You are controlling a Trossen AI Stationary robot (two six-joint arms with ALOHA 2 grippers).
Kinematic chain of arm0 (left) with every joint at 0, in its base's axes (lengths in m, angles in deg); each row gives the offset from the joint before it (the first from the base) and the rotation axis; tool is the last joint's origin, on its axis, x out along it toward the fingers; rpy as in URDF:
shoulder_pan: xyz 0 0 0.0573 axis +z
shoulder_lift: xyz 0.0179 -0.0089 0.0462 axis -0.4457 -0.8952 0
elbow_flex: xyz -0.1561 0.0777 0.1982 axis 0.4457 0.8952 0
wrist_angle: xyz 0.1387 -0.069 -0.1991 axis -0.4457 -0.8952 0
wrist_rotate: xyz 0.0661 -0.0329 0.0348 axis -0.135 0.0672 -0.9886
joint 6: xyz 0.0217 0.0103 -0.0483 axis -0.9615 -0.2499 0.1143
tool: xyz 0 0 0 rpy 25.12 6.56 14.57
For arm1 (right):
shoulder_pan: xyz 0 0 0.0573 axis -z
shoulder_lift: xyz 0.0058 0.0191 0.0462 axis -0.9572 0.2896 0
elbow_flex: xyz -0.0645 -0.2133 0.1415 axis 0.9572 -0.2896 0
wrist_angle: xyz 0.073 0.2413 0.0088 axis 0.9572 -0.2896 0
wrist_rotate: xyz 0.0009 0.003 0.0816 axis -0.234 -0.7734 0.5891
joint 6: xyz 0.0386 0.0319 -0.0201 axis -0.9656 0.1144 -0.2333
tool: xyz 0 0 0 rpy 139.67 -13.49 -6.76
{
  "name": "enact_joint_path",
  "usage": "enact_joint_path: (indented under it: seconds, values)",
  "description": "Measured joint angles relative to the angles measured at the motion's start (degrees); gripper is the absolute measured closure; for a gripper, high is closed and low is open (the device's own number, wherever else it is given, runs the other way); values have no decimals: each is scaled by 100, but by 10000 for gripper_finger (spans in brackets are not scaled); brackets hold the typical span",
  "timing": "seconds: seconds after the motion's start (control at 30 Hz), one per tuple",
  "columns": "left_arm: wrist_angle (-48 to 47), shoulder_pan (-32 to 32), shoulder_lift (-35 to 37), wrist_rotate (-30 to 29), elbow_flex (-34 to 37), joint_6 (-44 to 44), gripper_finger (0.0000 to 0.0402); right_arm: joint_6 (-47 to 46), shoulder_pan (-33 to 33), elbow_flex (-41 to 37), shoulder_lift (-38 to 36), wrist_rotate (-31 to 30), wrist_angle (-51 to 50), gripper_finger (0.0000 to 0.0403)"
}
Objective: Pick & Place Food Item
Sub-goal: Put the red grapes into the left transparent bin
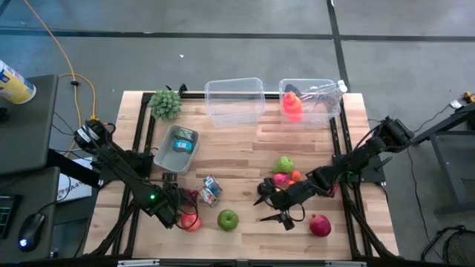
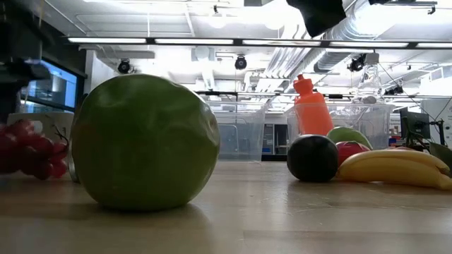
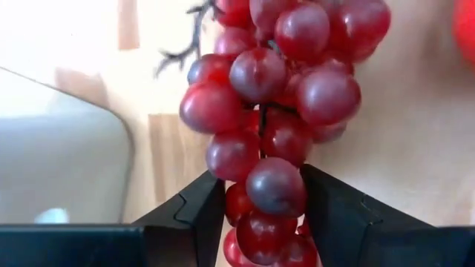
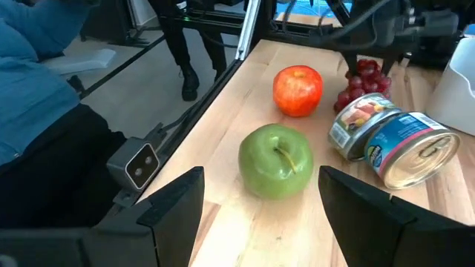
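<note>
A bunch of red grapes (image 3: pixel 278 96) sits at the table's near left, between a red apple (image 1: pixel 191 222) and two tins (image 1: pixel 210 190). My left gripper (image 1: pixel 178 210) stands over the bunch, pointing steeply down and shut on it. The right wrist view shows the grapes (image 4: pixel 361 83) under that gripper. A green apple (image 1: pixel 228 219) rests on the wood between the two arms. My right gripper (image 1: pixel 269 210) hangs open just right of it and faces the apple (image 4: pixel 276 159) without touching it. My left gripper pinches the bunch's near end (image 3: pixel 274 185) between its two fingers (image 3: pixel 200 211), one on each side of the lowest grapes. The fingers come from above, slanting steeply down. The rest of the bunch and its bare stem (image 3: pixel 185 44) reach out beyond the fingertips. I cannot tell whether it is clear of the table.
Two clear bins (image 1: pixel 234 100) stand at the far edge, one holding an orange bottle (image 1: pixel 292 107). A grey tray (image 1: pixel 167 152) with a tin lies at the left and a green bushy plant (image 1: pixel 165 104) behind it. Several fruits (image 1: pixel 284 165) cluster near the right arm. People are off the table's near side.
</note>
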Motion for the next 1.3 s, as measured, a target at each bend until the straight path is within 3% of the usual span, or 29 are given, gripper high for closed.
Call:
enact_joint_path:
  seconds: [0.37, 0.6, 0.83, 1.1, 1.3]
  values:
    - [-742, -30, 349, -1003, -865, -889, 243, 423, 140, 0, 0, -2, 7, 149]
    - [-596, 62, 352, -2594, -1214, -1510, 243, 628, 214, 0, 0, -49, 94, 149]
    - [629, 218, 352, -3175, -1240, -2531, 243, 607, 216, 0, 0, -268, 231, 149]
    - [2808, 421, 352, -3377, -1240, -4698, 243, 601, 216, -2, 0, -324, 348, 149]
    - [3344, 608, 352, -3352, -1240, -5277, 243, 956, 117, -2, 0, -324, 481, 149]
